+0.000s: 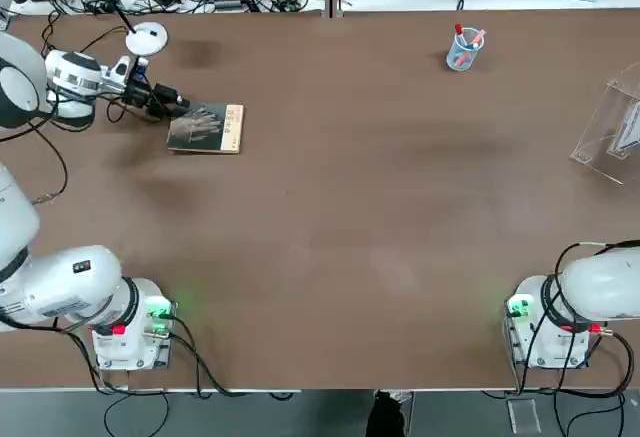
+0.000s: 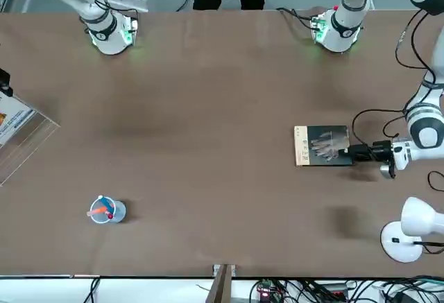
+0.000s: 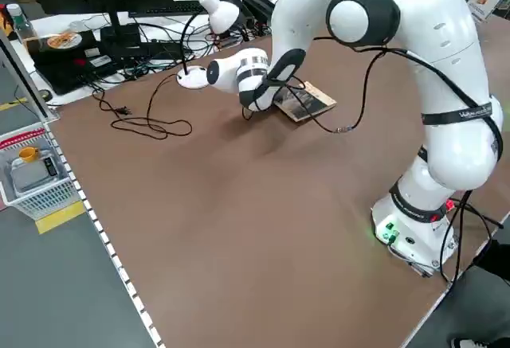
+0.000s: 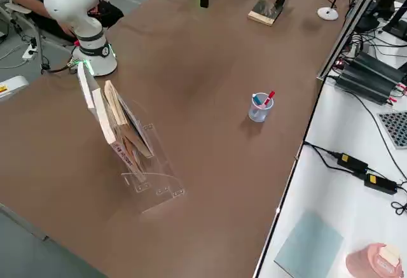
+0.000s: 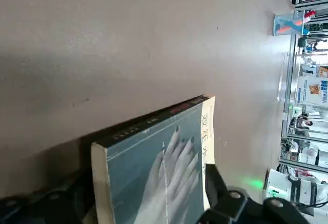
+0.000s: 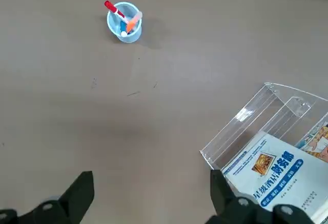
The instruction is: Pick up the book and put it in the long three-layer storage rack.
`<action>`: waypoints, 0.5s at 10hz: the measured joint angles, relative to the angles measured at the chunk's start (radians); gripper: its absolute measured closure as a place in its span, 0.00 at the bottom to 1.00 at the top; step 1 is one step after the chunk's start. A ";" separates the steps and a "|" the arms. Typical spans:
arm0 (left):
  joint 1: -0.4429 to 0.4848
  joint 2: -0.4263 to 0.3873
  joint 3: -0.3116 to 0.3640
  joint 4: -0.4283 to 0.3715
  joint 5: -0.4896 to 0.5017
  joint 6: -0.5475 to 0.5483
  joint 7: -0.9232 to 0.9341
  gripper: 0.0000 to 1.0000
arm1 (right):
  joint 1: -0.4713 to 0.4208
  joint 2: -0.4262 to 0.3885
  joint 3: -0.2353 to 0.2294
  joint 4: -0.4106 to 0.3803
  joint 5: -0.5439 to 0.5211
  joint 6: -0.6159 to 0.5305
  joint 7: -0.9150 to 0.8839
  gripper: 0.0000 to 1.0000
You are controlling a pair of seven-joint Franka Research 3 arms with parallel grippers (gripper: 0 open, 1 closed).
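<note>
Left hand (image 1: 182, 107) open at book's (image 1: 205, 129) ten o'clock edge, likely for pinching; rack (image 1: 600, 152) three o'clock. Right hand (image 6: 152, 180) idles open near rack.

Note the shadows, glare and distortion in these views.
Top view: soft shadow beside the pen cup; front view: dark patch beside the lamp base; left wrist view: pale sheen across the tabletop, background tilted sideways; right wrist view: bright glint on the clear rack.

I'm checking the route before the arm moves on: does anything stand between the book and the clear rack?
Nothing visible blocks the straight way from the book to the rack; the pen cup stands off to one side.
</note>
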 joint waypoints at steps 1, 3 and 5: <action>0.001 0.003 0.000 0.003 -0.001 -0.002 0.006 0.16 | 0.000 0.000 0.001 0.000 0.000 0.000 0.000 0.00; 0.002 0.005 0.000 0.005 -0.001 -0.005 0.012 0.21 | 0.001 0.000 0.002 0.000 0.000 0.000 0.000 0.00; 0.002 0.012 0.000 0.007 -0.001 -0.005 0.016 0.33 | 0.006 0.000 0.003 0.000 0.000 0.000 0.000 0.00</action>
